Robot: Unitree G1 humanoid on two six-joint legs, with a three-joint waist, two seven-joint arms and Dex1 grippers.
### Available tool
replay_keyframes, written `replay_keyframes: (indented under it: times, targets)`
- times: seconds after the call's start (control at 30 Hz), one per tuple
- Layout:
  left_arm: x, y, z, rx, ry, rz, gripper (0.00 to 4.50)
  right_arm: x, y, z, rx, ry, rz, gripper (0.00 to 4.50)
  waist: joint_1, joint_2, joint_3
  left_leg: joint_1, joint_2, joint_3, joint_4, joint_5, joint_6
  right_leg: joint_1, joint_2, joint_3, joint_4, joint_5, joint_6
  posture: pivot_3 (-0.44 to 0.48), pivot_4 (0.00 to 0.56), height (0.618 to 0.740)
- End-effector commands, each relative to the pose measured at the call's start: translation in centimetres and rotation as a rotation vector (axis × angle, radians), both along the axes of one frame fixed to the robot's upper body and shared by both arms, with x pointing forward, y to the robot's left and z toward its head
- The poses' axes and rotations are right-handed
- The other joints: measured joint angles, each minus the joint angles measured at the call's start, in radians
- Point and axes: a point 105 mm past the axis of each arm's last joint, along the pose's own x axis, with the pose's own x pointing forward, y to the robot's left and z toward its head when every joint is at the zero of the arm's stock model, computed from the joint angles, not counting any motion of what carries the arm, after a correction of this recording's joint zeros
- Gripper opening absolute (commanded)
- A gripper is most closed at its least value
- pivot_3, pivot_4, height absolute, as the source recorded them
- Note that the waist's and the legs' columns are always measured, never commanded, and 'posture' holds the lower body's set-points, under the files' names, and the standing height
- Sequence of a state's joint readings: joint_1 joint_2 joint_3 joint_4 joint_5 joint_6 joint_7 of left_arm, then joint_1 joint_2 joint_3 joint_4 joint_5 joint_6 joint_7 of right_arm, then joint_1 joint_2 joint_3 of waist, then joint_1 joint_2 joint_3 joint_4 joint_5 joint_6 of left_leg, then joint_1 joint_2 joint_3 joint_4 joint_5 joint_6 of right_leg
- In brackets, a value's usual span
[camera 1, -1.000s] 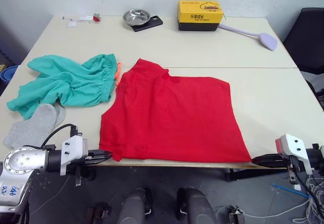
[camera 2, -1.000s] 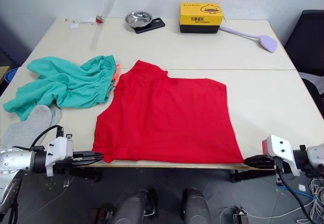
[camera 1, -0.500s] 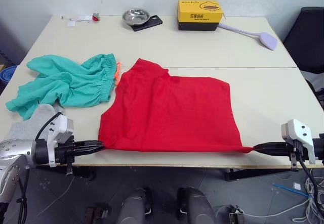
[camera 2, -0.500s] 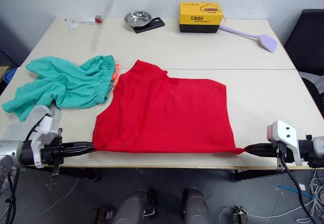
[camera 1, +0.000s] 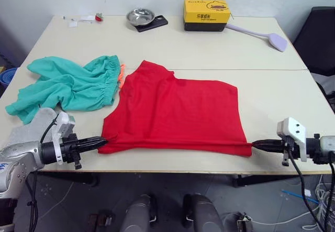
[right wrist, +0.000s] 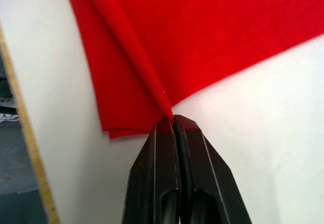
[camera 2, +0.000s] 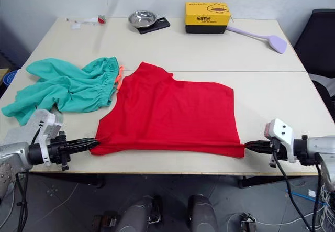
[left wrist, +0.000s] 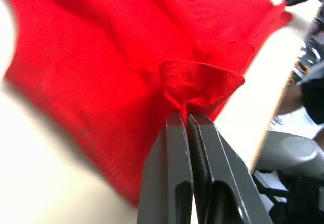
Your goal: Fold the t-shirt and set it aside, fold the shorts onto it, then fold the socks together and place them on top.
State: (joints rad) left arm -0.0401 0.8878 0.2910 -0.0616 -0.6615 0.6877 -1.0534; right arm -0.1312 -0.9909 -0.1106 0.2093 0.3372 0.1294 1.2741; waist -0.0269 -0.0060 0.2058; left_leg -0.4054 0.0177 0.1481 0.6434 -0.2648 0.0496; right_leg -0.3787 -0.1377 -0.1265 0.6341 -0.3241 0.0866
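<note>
Both your grippers, left [camera 1: 101, 141] and right [camera 1: 255, 145], clamp the shirt's [camera 1: 178, 114] near corners, now lifted inward—first fold begun.

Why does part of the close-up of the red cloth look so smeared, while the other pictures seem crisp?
In the left wrist view, the t-shirt is soft and smeared towards the far edges, while the hem fold pinched by the left end effector is sharp. In the right wrist view, the right end effector and cloth are crisp. In the left eye view, lighting is even and the table shows no glare.
</note>
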Motion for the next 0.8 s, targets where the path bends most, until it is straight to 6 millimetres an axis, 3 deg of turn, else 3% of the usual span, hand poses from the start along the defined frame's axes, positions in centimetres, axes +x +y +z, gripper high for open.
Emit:
replay_keyframes:
  times: [0.03,0.33,0.4,0.5,0.67,0.8]
  targets:
    - [0.4,0.4,0.1,-0.003,-0.016,0.039,0.00,1.4,-0.1,0.4,-0.023,-0.082,-0.041,0.03,0.000,0.000,0.000,0.000,0.000,0.000,0.000,0.000,0.000,0.000,0.000,0.000,0.000,0.000,0.000,0.000,0.150,0.740]
    - [-0.2,0.8,0.0,-0.016,-0.039,0.049,0.00,1.9,0.6,0.1,0.010,-0.111,-0.056,0.03,0.000,0.000,0.000,0.000,0.000,0.000,-0.001,0.000,0.000,0.000,0.000,0.000,0.000,0.000,0.000,0.000,0.150,0.740]
    - [-0.2,0.8,0.2,-0.022,-0.061,0.063,0.48,1.6,1.1,0.0,0.048,-0.083,-0.055,0.00,-0.001,0.000,0.000,0.000,0.000,0.000,-0.001,0.000,0.000,0.000,0.000,0.000,0.000,0.000,0.000,0.000,0.150,0.740]
    - [-0.4,1.1,0.5,-0.003,-0.085,0.071,1.25,1.0,1.1,0.3,0.067,-0.055,-0.058,0.63,0.000,0.000,0.000,0.000,0.000,0.000,-0.001,0.000,-0.001,0.000,0.000,0.000,0.000,0.000,0.000,0.000,0.150,0.740]
    - [-1.0,3.5,2.2,0.014,-0.107,0.138,2.84,-0.1,0.3,4.0,0.144,-0.127,-0.038,2.33,0.001,0.000,0.000,0.000,0.000,0.000,-0.003,0.000,0.000,0.000,0.000,0.000,-0.003,0.000,0.000,0.000,0.150,0.740]
    - [-1.3,3.1,3.0,0.040,-0.140,0.085,4.11,-1.9,1.6,6.2,0.216,-0.113,0.048,3.66,0.002,0.001,0.000,0.000,-0.001,0.000,-0.008,0.000,0.000,0.000,0.000,0.000,-0.006,0.000,0.000,0.000,0.150,0.740]
